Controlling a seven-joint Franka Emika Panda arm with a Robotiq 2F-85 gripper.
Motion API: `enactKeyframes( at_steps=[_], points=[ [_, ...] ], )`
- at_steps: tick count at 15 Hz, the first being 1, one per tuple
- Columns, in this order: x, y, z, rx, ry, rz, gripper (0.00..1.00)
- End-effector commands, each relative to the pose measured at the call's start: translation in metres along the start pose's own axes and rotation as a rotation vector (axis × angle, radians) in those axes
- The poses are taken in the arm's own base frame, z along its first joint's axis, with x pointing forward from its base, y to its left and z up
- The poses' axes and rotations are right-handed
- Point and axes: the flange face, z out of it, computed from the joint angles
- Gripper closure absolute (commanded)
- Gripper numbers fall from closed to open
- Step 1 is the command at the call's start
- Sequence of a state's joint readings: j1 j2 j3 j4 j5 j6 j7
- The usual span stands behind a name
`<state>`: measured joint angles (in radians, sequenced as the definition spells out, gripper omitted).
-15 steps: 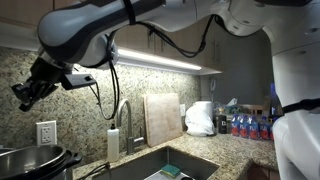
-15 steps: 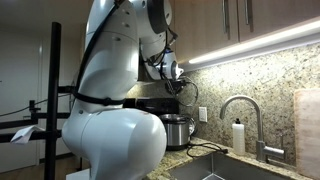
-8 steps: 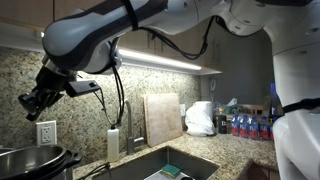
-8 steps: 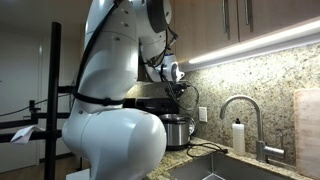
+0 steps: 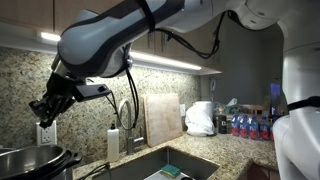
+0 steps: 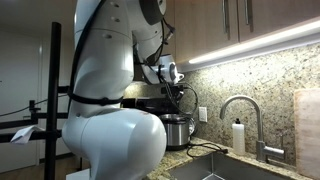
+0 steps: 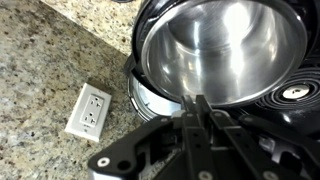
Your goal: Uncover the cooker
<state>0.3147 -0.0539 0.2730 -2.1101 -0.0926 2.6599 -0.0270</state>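
arm: the big white Panda arm point(image 5: 110, 40) fills most of an exterior view, bent over toward the corner by the granite wall

table: granite top point(image 5: 232, 150), with the cooker parked at its far end

cooker: the cooker point(image 5: 30, 158) sits low in the corner, on the table, right against the wall. In the wrist view it fills the upper part of the frame point(image 7: 220, 50), and all I can make out is a shiny steel bowl shape inside a black rim. There's no dome or top handle that I can pick out, so I honestly can't tell how the lid sits.

gripper: the gripper point(image 5: 45, 108) hangs well above the cooker. Jaws look pressed together with nothing between them.

wall socket: the wall socket point(image 5: 45, 133) is just under the gripper

key relation: the cooker lies below the jaws and a bit off to one side. It's round, so there's no long axis to line up with. My guess is the next move is mostly straight down, plus a small sideways nudge.
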Motion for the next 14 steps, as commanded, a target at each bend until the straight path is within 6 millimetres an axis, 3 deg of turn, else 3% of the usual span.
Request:
enactKeyframes(
  at_steps=[1,10,11,14],
  points=[
    [-0.019,-0.005,-0.008,-0.011,-0.073,0.020,0.60],
    [-0.033,-0.009,-0.017,-0.022,-0.165,0.005,0.02],
    [-0.021,-0.009,-0.011,-0.009,-0.158,-0.010,0.20],
    [-0.022,-0.009,-0.010,-0.008,-0.162,-0.010,0.02]
  ],
)
